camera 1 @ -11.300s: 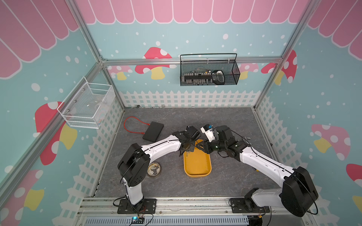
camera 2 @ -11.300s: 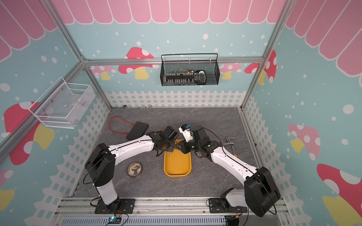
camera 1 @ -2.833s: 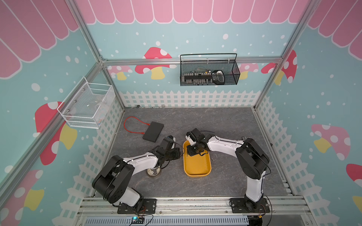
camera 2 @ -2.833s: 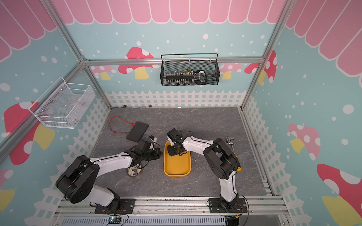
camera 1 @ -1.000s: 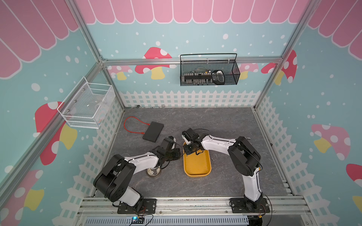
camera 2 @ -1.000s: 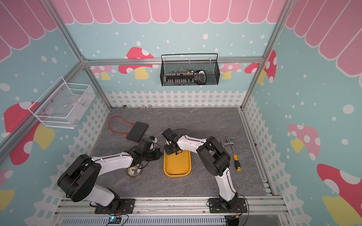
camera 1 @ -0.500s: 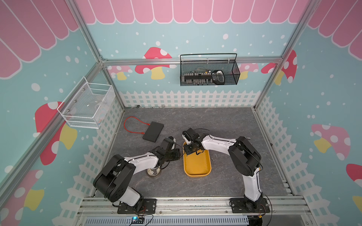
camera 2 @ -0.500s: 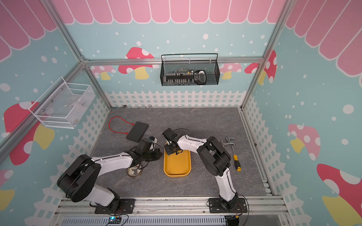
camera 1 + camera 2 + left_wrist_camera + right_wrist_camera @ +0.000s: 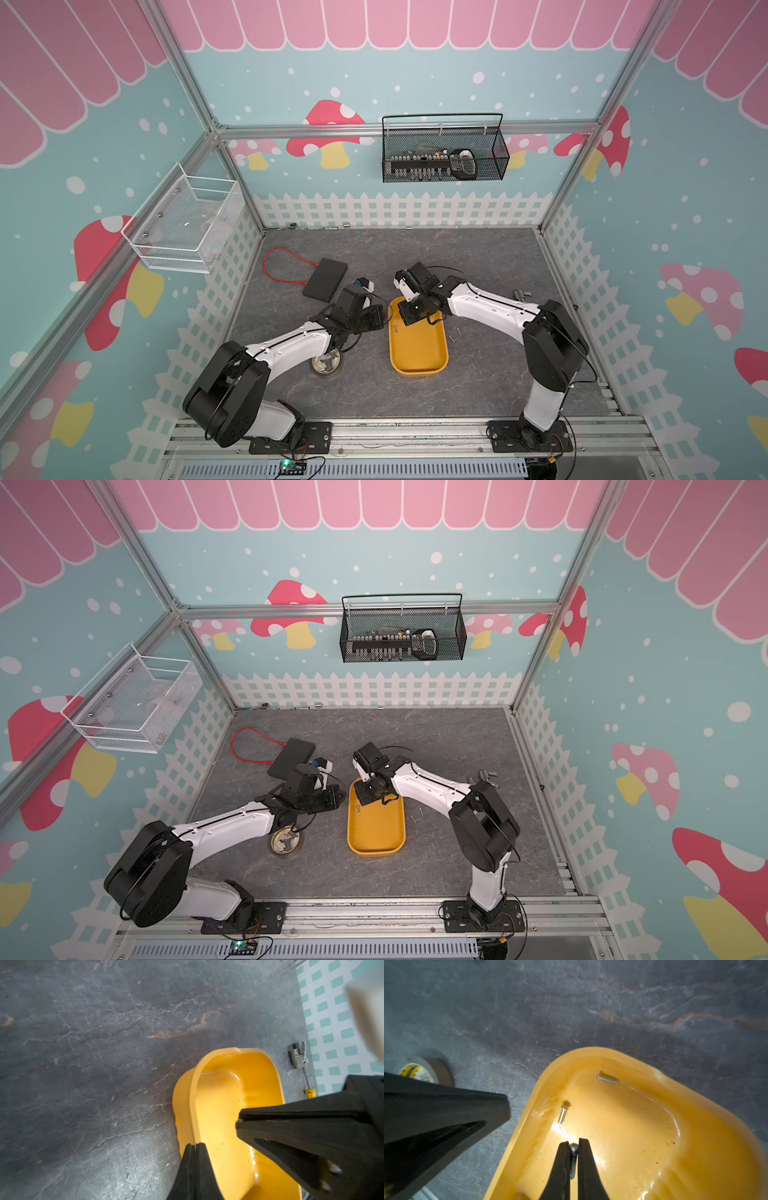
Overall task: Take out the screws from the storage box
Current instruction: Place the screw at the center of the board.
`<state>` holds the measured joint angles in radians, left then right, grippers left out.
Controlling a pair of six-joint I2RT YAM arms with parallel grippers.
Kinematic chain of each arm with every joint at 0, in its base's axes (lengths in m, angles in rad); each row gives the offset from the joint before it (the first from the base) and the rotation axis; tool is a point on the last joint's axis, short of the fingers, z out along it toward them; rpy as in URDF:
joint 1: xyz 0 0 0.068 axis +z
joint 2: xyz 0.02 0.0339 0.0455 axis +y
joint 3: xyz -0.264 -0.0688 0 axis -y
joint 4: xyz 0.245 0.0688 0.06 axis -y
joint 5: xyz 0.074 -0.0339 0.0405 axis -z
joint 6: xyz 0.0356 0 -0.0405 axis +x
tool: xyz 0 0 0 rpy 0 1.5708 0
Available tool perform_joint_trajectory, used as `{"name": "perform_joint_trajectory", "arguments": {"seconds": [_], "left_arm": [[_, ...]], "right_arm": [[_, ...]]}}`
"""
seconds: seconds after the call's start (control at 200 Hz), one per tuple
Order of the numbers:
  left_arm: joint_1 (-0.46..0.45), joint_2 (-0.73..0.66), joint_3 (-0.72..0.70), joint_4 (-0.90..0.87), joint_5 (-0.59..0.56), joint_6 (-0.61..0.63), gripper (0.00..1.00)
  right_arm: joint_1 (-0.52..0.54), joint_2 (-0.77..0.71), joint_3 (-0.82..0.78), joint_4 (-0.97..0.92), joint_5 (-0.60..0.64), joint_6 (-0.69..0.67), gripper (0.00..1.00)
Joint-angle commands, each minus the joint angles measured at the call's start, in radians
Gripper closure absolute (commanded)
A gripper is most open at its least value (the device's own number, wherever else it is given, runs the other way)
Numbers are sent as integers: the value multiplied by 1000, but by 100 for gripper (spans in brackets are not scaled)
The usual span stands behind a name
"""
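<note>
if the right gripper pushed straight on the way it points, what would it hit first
Likely the storage box floor just beyond the right gripper, which is shut on a screw; depth is unclear.

- A black wire basket [image 9: 496, 162] hangs on the back wall and holds dark gear.
- A white mesh basket [image 9: 166, 232] hangs on the left wall.
- A flat black box [image 9: 325, 279] lies on the grey counter [image 9: 478, 257], and a looped red cable [image 9: 277, 266] runs up to it.
- A tape roll [image 9: 327, 365] lies flat, front left.
- A metal fitting [image 9: 296, 1057] and a yellow-handled screwdriver [image 9: 310, 1093] lie by the right fence.
- Small metal bits [image 9: 332, 227] line the back fence.
</note>
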<state>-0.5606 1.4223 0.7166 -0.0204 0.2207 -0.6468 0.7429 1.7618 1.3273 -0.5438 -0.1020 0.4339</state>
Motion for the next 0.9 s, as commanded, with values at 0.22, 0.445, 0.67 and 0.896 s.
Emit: {"name": "perform_joint_trajectory", "arguments": {"seconds": [0.22,0.445,0.67,0.896], "left_arm": [[-96,20,144,-68,-35,87,86],[-138,93,196,-84,-40,83,84],[-155,118,208,-83,-56,64,82],[-155,145,205,-81,-78,31,81]], "right_arm": [[-231,-336,-175,-73,-6,-33,100],[-345,-339,-393,12,-13,-60,100],[-358,-255,-492,115,-22,-60,99],[-359,-226,-554,158,-32,-55,95]]}}
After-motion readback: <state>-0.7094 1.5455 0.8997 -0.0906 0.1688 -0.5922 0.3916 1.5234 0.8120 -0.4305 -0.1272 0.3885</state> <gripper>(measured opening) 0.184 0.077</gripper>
